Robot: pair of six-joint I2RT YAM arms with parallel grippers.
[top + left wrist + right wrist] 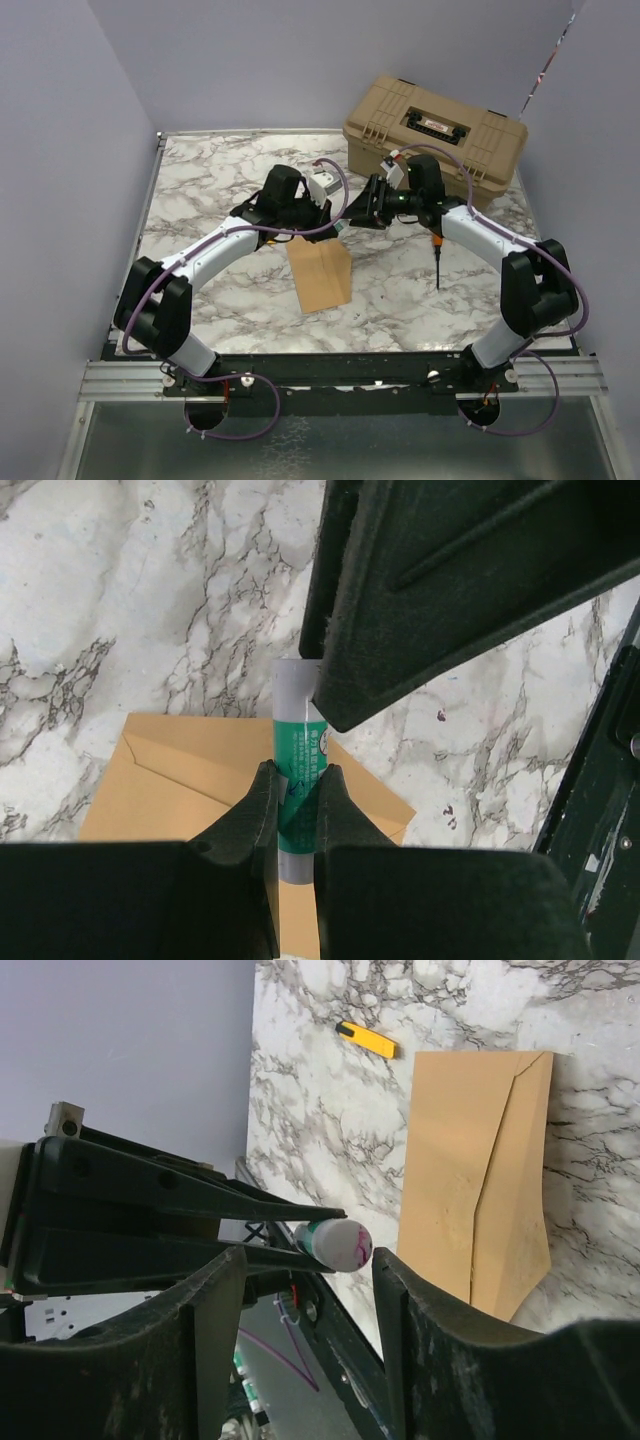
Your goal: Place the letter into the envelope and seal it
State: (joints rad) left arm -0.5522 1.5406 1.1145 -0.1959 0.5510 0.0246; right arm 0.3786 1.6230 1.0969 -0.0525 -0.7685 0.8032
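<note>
The envelope lies flat on the table, just toward 6 o'clock from the table's centre in the top view. Its long flap is folded down over the body, with the crease lines visible in both wrist views. I cannot tell whether the flap is stuck down.

My left gripper hangs above the envelope, at its 12 o'clock edge in the top view. It is closed narrow on a glue stick. The green label sits between the fingers and the grey capped end projects forward.

My right gripper faces the left gripper from 3 o'clock in the top view. Its fingers are spread wide, one on each side of the glue stick's capped end. The cap lies close to one finger; I cannot tell whether they touch.

In the right wrist view, a yellow cutter lies on the table, apart from the envelope. In the top view, a thin orange-topped tool lies at 3 o'clock from the envelope, under my right arm. A tan toolbox, lid shut, stands at the table's 1 o'clock corner.
</note>
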